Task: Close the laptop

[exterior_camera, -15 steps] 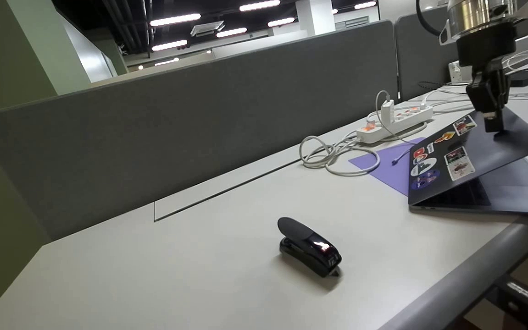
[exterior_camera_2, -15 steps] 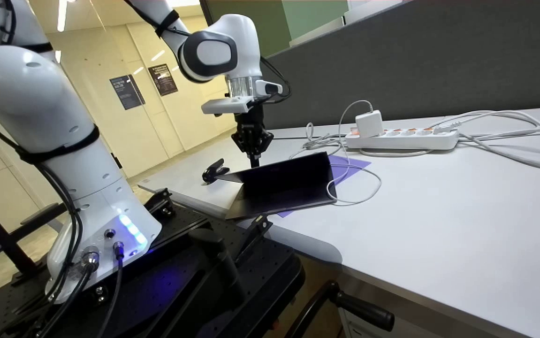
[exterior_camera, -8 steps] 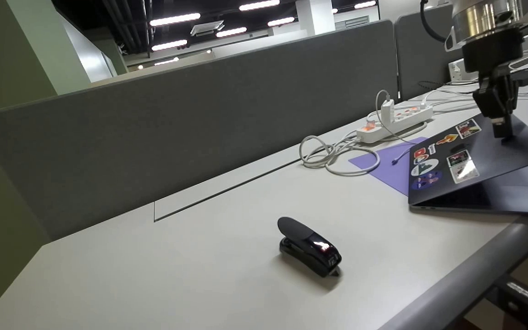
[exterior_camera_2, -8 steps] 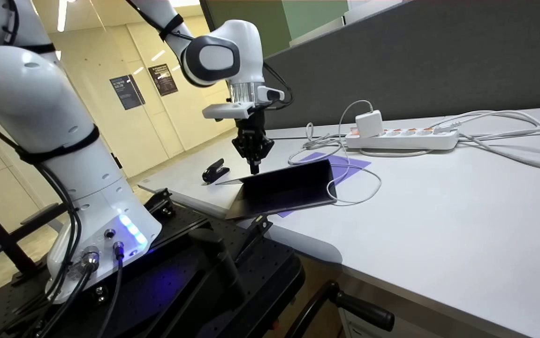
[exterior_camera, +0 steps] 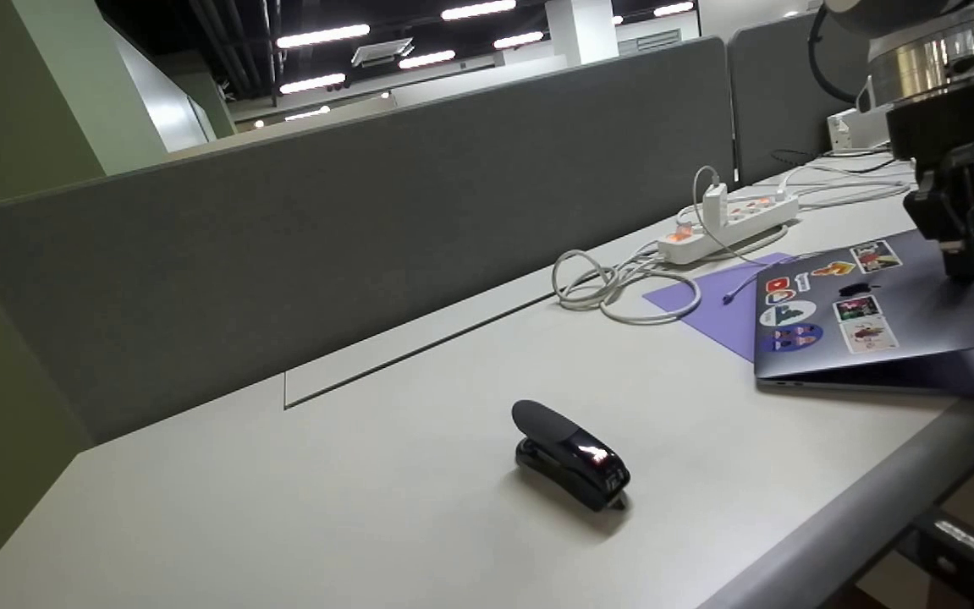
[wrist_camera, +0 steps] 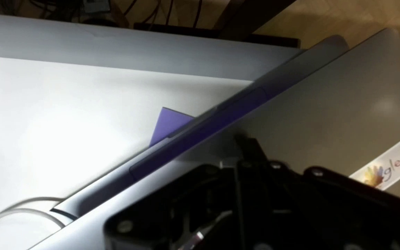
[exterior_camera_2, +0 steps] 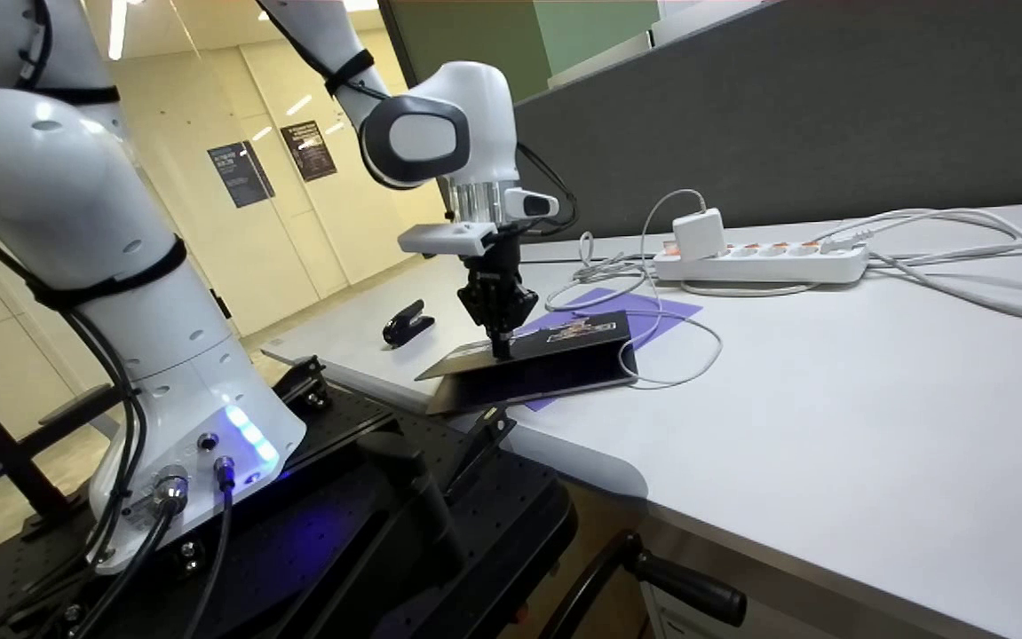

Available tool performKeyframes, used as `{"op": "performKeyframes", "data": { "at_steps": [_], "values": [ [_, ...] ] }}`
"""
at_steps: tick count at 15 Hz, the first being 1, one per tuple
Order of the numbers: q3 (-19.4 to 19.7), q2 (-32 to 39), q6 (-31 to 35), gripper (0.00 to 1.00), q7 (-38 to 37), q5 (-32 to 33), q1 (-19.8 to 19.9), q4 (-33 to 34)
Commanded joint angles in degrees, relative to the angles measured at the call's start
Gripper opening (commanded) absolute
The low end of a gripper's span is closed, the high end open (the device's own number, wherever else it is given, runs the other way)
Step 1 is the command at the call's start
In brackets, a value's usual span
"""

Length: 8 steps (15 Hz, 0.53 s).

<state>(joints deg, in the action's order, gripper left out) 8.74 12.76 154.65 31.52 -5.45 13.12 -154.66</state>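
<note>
My end effector (exterior_camera: pixel 961 266) is pressed together atop the ajar laptop (exterior_camera: pixel 910 306); if I push sideways, not down, I could skid it off the worktop (exterior_camera: pixel 351 491).

Arm (exterior_camera_2: pixel 58 177) is glossy white, rounded, dotted with small grey oval spots (exterior_camera_2: pixel 46 125), black straps (exterior_camera_2: pixel 115 281) cinching black cables (exterior_camera_2: pixel 134 404) along it; base (exterior_camera_2: pixel 209 390) carries a glowing blue light strip (exterior_camera_2: pixel 250 439) plus a chunky silver round connector (exterior_camera_2: pixel 170 486). Wrist joint (exterior_camera_2: pixel 484 98) is white too, dark oval ring (exterior_camera_2: pixel 423 169) round a pale pad (exterior_camera_2: pixel 423 138), then a shiny metallic collar (exterior_camera: pixel 931 68) with gold streaks in an exterior view, a flat white bar (exterior_camera_2: pixel 447 238) and a small white housing (exterior_camera_2: pixel 517 203) with a dark face (exterior_camera_2: pixel 539 206). Gripper (exterior_camera_2: pixel 500 342) is black and angular, round screw heads (wrist_camera: pixel 125 226) glinting in the wrist view, a small pale patch (exterior_camera: pixel 950 247) low on it in an exterior view.
</note>
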Motion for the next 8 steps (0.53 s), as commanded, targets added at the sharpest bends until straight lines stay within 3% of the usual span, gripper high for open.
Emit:
{"op": "performKeyframes", "data": {
  "at_steps": [1,8],
  "values": [
    [0.2,5.4,2.8,0.0,-1.8,2.1,2.4,3.0],
    [-0.7,13.7,6.6,0.0,-2.4,3.3,6.9,7.6]
  ]
}}
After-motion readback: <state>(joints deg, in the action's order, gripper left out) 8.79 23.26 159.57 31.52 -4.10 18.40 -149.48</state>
